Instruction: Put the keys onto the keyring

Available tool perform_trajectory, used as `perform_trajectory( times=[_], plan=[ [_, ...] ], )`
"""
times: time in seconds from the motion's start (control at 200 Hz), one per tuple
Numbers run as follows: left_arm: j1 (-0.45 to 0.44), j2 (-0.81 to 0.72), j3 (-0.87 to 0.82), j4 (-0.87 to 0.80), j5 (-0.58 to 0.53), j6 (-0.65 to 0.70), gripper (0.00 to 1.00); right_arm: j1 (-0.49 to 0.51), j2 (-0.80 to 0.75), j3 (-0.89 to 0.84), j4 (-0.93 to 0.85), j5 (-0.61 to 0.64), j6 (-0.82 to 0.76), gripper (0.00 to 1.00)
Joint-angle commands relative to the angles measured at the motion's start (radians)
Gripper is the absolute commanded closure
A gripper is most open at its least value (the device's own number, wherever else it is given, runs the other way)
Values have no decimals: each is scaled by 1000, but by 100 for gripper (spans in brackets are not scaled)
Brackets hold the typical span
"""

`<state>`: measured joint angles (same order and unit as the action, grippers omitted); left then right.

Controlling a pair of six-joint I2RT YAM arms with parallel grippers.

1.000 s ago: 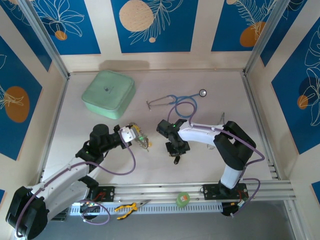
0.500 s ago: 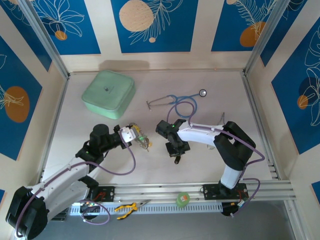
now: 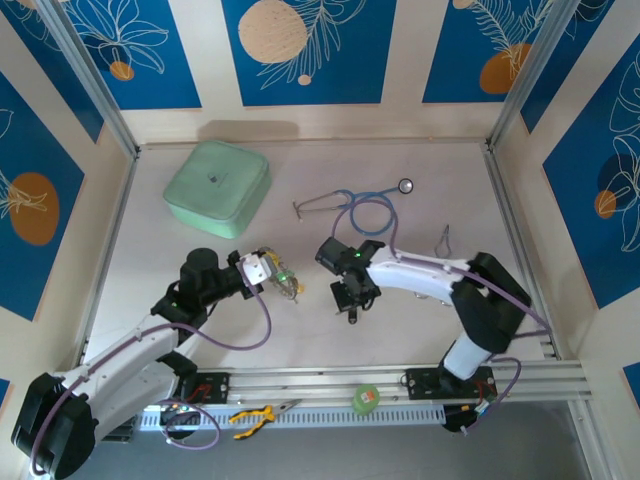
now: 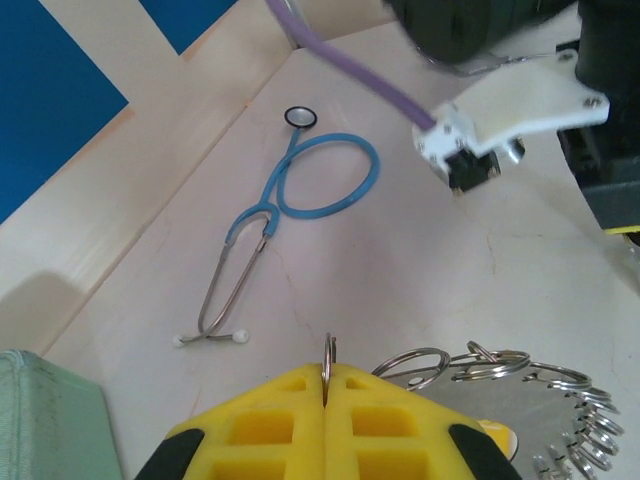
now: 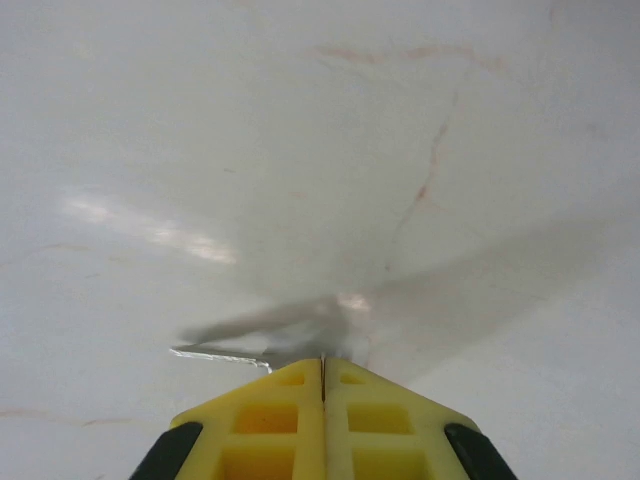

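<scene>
My left gripper (image 3: 268, 272) is shut on the thin silver keyring (image 4: 327, 357), whose edge stands upright between the yellow pads (image 4: 270, 425). Small silver rings and keys (image 4: 500, 368) fan out along it to the right; green and yellow tags (image 3: 285, 281) show in the top view. A little to the right, my right gripper (image 3: 351, 303) is shut close above the table. A silver key blade (image 5: 215, 354) pokes out left from its pads (image 5: 360, 415). In the top view the black-headed key (image 3: 352, 318) sticks out of its tip.
A blue-tubed stethoscope (image 3: 360, 205) lies behind the grippers. A mint-green case (image 3: 216, 187) stands at the back left. A small metal clip (image 3: 444, 238) lies at the right. Yellow pliers (image 3: 258, 412) and a green tape roll (image 3: 367, 398) rest on the front rail.
The right arm's elbow has swung out to the right and its wrist has stayed almost in place with the key. The left arm has held still.
</scene>
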<state>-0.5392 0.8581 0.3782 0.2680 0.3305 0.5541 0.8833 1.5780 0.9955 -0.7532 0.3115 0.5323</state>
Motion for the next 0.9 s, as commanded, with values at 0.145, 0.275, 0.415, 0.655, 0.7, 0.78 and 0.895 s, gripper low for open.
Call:
perform_trajectory(
  times=[0.145, 0.275, 0.415, 0.655, 0.7, 0.78, 0.895],
  plan=[
    [-12, -28, -15, 114, 101, -240, 100, -31, -320, -127, 360, -184, -234, 100],
    [-18, -10, -28, 155, 149, -323, 100, -91, -440, -198, 493, -361, -334, 100],
    [-22, 15, -30, 179, 180, -348, 100, -147, -464, -209, 543, -507, -401, 100],
    [-25, 72, -14, 203, 255, -387, 100, -156, -431, -191, 627, -664, -484, 100],
    [-28, 78, -13, 209, 263, -391, 100, -156, -414, -178, 627, -689, -482, 100],
    [-32, 85, -12, 209, 264, -392, 100, -151, -377, -151, 623, -715, -471, 100],
    [-36, 86, -14, 211, 267, -391, 100, -133, -335, -129, 630, -703, -463, 100]
  ],
)
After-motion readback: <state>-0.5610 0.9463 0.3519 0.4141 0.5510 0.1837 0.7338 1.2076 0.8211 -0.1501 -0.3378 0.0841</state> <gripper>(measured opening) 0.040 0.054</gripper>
